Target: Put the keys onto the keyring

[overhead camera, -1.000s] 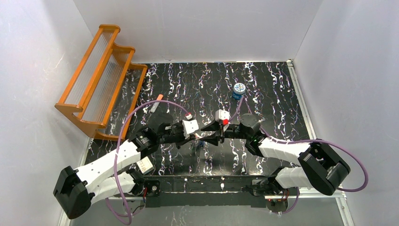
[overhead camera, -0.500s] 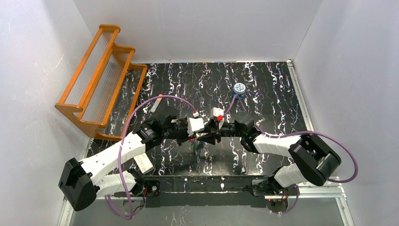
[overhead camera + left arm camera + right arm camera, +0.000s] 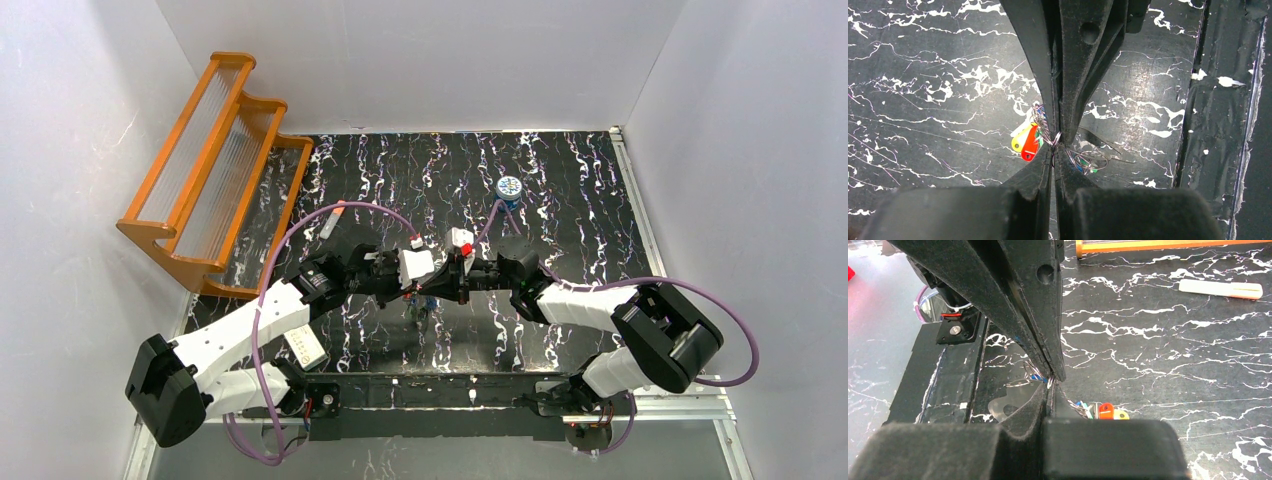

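Note:
My left gripper (image 3: 428,286) and right gripper (image 3: 445,284) meet tip to tip above the middle of the table. Both are shut on the same thin glinting loop, the keyring (image 3: 1056,137), pinched where the tips touch. A red key (image 3: 1031,142) and a yellow key (image 3: 1018,142) hang from it on one side of the left gripper (image 3: 1053,150). Green and blue keys (image 3: 1088,167) hang in tangled wire on the other side. From the right gripper (image 3: 1049,387) the red key (image 3: 1105,410) and yellow key (image 3: 1120,414) show just beyond its body.
An orange wooden rack (image 3: 215,170) stands at the back left. A small blue tin (image 3: 509,188) sits at the back, right of centre. The orange-tipped white tube (image 3: 333,218) lies near the rack. The table's near edge (image 3: 1228,125) is close to the keys.
The two arms drew together, left moving right and right moving left. The right gripper's jaws went from open to shut on the loop. The left gripper stayed shut.

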